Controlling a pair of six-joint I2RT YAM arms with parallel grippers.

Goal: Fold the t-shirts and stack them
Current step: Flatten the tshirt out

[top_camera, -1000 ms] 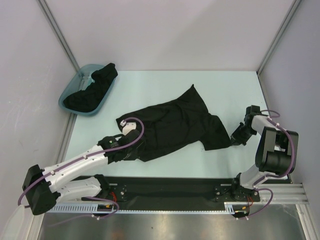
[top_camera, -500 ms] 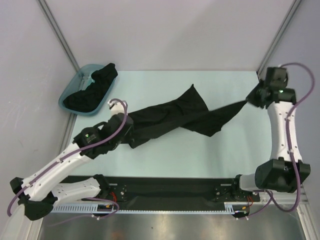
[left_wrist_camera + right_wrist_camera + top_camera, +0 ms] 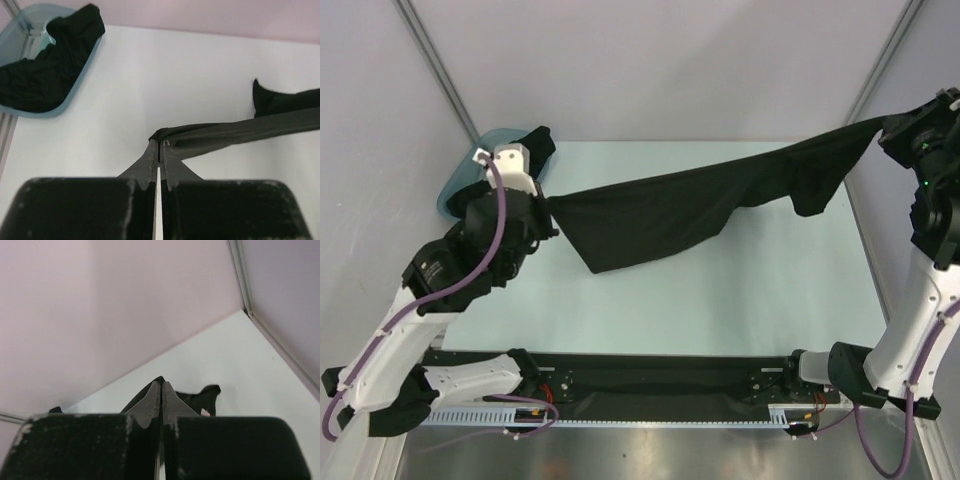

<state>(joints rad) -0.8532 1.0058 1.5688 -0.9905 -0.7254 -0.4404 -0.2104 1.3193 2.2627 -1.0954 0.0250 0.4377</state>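
Pale surface point(image 3: 720, 320), black t-shirt point(image 3: 650, 215) hangs stretched above it from near the far left corner to the far right corner, left jaws and right jaws each clenched on an end; light, limp cloth, likely best held at corners.

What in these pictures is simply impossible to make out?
- Top view: the left arm covers most of the teal tub.
- Left wrist view: how many shirts form the black heap in the tub; the frame edge cuts it off.
- Right wrist view: the right gripper hides most of the stretched t-shirt.
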